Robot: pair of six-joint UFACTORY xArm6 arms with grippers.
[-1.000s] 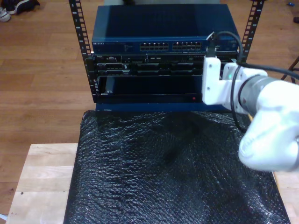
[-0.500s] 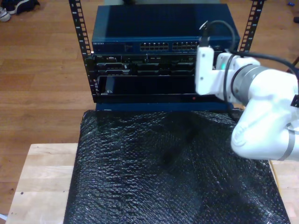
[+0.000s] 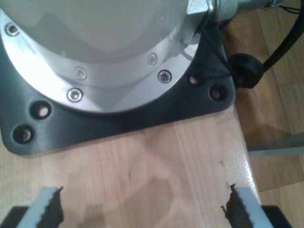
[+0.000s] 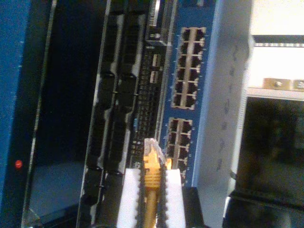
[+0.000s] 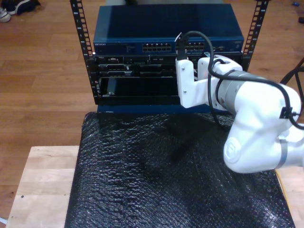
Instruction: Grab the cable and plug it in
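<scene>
First wrist view: my first gripper [image 3: 142, 211] is idling with its jaws spread and nothing between them, over bare wood by an arm base plate [image 3: 118, 118].

Second wrist view: my second gripper [image 4: 151, 197] is pinching the cable [image 4: 151, 178], plug just past the fingertips and near the switch [image 4: 183, 95] ports. I'd square the plug to one port before pushing.

Exterior view: the arm [image 5: 247, 123] is reaching toward the rack [image 5: 142, 71].

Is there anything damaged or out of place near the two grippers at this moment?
Yes: the dark pads on my first gripper have ragged, torn-looking edges. Otherwise nothing stands out; my second gripper holds the cable straight, its plug toward the switch ports.
</scene>
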